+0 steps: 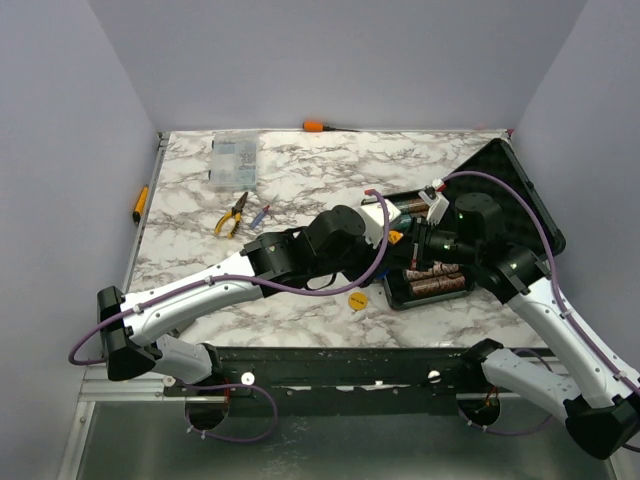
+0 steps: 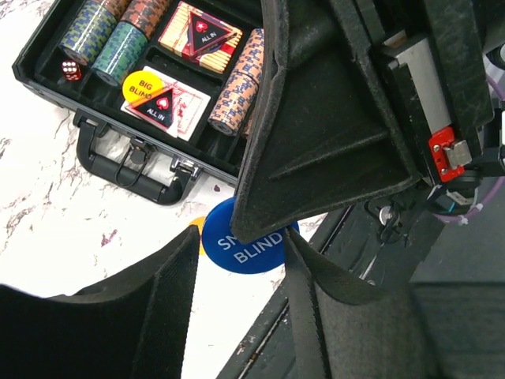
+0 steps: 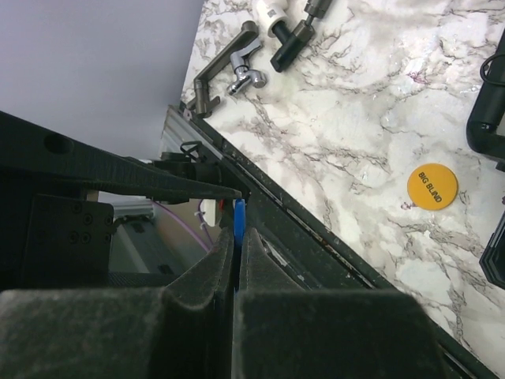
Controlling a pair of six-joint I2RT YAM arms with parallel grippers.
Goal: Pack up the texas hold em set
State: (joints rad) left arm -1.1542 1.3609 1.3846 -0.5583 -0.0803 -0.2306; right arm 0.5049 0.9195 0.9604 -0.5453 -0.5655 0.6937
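Right gripper (image 3: 238, 237): fingers pressed together on the blue round SMALL BLIND disc (image 2: 251, 246), pinched by its flat faces; only the thin edge shows in the right wrist view. Left gripper (image 2: 241, 251): fingers apart at about the disc's width, the rim bridging them, and one fingertip meets the rim in the right wrist view. It reads as a second hold across the diameter. The disc is aloft, just near-left of the black rectangular hard case with foam lining (image 1: 515, 195), over the near edge of the white marble-pattern table (image 3: 371, 95), close to the case handle.

The case is open, lid laid back to the far right. Inside are brown and teal chip stacks (image 2: 237, 79), a red-backed card deck (image 2: 201, 35), a small red die (image 2: 71, 69) and a yellow round BIG BLIND disc (image 2: 142, 85) lying on cards. A second yellow BIG BLIND disc (image 3: 432, 186) lies flat on the table just near-left of the case.

Handling, as a judgement:
- **Blue disc:** thin, light, stiff and smooth, so probably slippery. A face pinch well in from the rim looks safest. The rim hold is the weaker one, and the disc could pivot or pop out.
- **Loose yellow disc:** it lies flat on hard marble with no edge to get under. It likely needs tipping, or sliding off the table lip, before it can be pinched.
- **Case:** rigid, and likely heavy with the chips in it. Close it by pushing the lid's free edge. The chip stacks are loose and could spill if it is jolted.
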